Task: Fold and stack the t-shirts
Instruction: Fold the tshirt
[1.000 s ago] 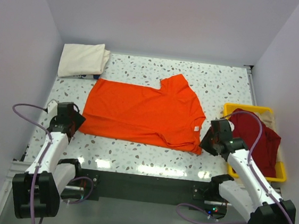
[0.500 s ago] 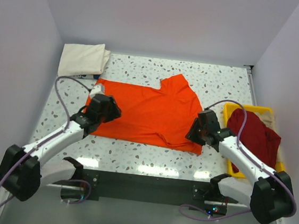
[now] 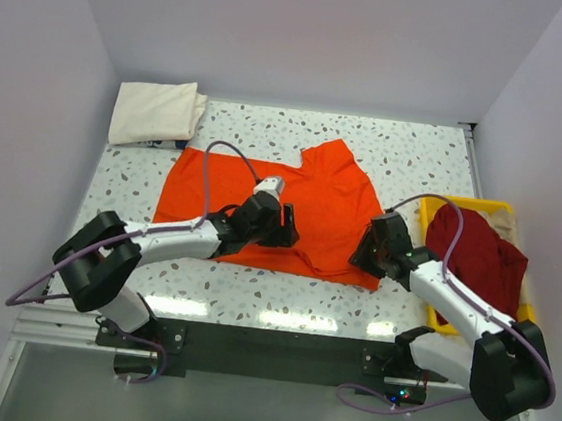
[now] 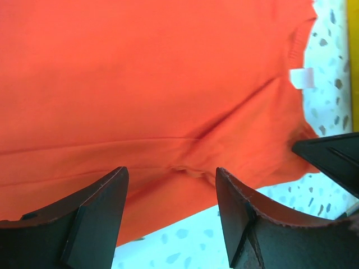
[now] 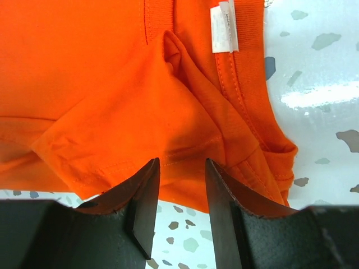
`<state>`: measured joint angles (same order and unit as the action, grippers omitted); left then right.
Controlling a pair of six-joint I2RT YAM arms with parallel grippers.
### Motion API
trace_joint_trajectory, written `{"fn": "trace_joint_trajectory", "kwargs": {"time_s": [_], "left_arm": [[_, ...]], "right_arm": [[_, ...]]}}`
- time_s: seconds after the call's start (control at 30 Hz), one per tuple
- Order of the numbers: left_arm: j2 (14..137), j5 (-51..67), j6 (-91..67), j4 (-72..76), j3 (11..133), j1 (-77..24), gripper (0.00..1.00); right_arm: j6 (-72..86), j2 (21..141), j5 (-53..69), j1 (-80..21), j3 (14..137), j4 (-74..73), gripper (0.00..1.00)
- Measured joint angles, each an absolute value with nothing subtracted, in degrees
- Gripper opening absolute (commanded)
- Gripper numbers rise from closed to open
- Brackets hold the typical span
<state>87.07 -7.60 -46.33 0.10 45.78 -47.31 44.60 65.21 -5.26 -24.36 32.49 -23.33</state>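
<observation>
My left gripper [image 4: 171, 185] stands wide with nothing between its jaws, over the near hem of the orange shirt [image 3: 223, 189]; my right gripper [image 5: 182, 174] is narrower but also parted, over the bunched near-right corner by the white label [image 5: 223, 28]; the cream shirt [image 3: 154, 112] lies folded far left; the dark red shirt [image 3: 482, 262] lies in the yellow tray [image 3: 463, 204].
</observation>
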Motion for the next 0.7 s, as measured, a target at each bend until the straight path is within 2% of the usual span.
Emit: {"fn": "trace_joint_trajectory", "kwargs": {"time_s": [0.5, 0.7], "left_arm": [[95.31, -4.49, -45.71, 2.17, 51.99, -53.71, 0.69], [95.35, -4.10, -45.25, 2.04, 52.36, -54.08, 0.68]], "right_arm": [[44.66, 60.66, -7.97, -24.32, 29.28, -25.80, 0.45], [44.77, 61.76, -7.97, -24.32, 29.15, -24.18, 0.42]]}}
